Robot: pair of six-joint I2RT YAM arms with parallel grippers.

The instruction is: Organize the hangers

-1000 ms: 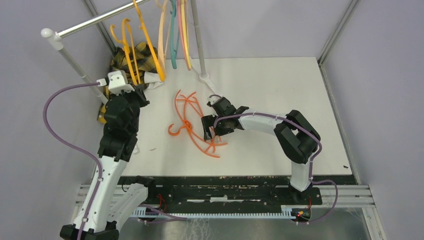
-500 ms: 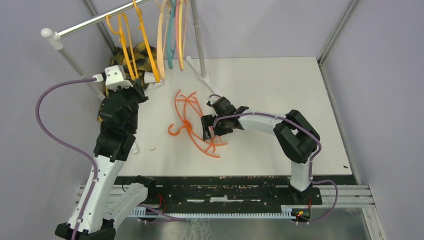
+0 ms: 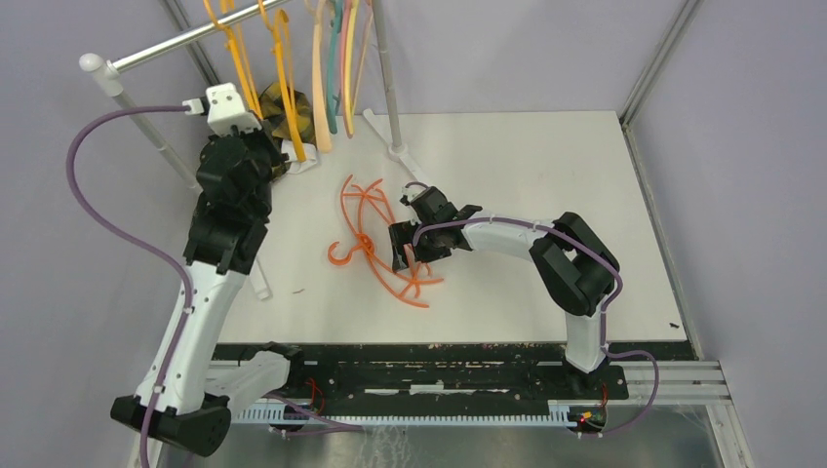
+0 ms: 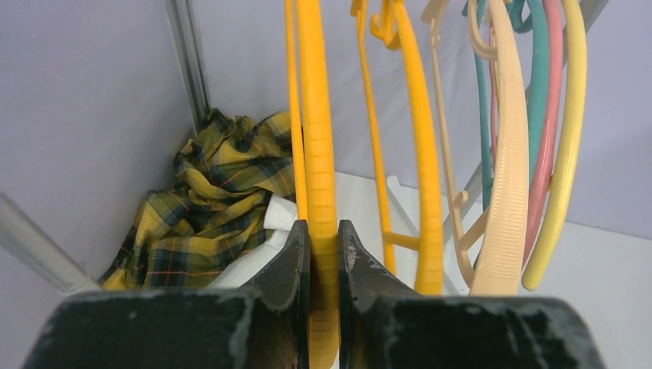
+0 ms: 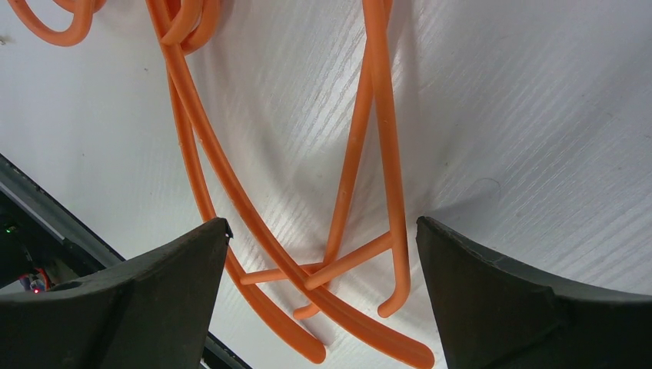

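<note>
Okay: yellow hanger (image 4: pixel 323 177) clamped tight between left gripper (image 4: pixel 324 231) fingers, held up by rack rail (image 3: pixel 185 39), beside other hung hangers (image 4: pixel 507 154). Orange hangers (image 5: pixel 387 154) tangled flat on table (image 5: pixel 500 115), under right gripper (image 5: pixel 321 223), fingers spread wide either side, nothing gripped.

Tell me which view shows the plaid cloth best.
Left wrist view: the cloth lies crumpled in the corner, mostly unhidden. The top view shows only a scrap behind hangers. The right wrist view shows none.
</note>
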